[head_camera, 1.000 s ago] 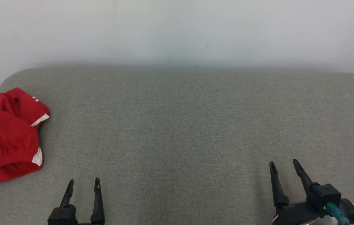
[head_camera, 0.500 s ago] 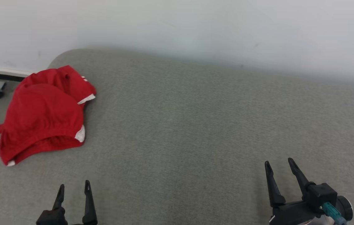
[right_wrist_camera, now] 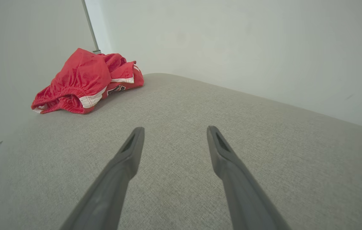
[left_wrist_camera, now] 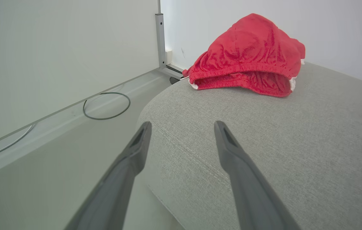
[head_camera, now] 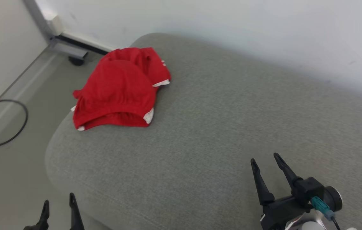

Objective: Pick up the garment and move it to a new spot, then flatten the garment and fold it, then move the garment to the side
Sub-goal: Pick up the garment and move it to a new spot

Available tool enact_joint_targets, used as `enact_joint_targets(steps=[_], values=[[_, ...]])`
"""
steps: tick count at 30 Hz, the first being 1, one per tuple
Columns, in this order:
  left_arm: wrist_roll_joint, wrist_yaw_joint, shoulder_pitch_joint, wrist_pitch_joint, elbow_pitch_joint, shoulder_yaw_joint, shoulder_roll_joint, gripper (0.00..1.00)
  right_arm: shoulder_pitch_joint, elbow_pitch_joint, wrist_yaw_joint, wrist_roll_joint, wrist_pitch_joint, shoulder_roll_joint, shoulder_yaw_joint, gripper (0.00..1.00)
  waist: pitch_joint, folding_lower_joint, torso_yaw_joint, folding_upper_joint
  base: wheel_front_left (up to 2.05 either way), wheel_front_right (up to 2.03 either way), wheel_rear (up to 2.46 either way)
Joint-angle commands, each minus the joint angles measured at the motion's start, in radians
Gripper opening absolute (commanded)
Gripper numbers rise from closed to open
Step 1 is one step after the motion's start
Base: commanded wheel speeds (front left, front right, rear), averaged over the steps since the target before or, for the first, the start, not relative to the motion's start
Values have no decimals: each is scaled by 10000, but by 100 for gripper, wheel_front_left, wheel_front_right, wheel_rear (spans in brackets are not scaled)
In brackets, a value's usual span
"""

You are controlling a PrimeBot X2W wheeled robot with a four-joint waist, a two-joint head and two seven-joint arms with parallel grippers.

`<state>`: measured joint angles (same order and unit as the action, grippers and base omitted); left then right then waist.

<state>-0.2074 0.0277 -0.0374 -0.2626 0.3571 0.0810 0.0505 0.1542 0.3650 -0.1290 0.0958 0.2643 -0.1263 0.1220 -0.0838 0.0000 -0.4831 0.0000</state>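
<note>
A crumpled red garment (head_camera: pixel 117 89) lies at the far left corner of the grey padded desk (head_camera: pixel 216 127). The left gripper (head_camera: pixel 58 198) hangs by the desk's near left edge and the right gripper (head_camera: pixel 264 157) over its near right. Both are spread wide and empty. A dark cable (head_camera: pixel 26 116) loops on the floor.

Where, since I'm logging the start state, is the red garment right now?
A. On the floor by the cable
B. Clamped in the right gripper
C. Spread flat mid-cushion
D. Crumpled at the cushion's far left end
D: the red garment lies bunched on the grey cushion near its far left end, clear of the open left gripper and right gripper.
</note>
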Motion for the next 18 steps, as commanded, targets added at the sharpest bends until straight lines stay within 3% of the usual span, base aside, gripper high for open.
enact_joint_targets(steps=[1,10,18], values=[[-141,94,198,-35,-102,75,-1,100,225,180,-33,79,2,-121,186,100,-454,0,-742,0,0,0,0],[-584,76,385,-35,-289,213,2,100,596,586,-33,475,2,-240,605,100,-563,0,-773,0,0,0,0],[-482,-594,-218,-35,158,178,7,100,153,361,-33,322,2,-313,125,100,-607,0,-699,0,0,0,0]])
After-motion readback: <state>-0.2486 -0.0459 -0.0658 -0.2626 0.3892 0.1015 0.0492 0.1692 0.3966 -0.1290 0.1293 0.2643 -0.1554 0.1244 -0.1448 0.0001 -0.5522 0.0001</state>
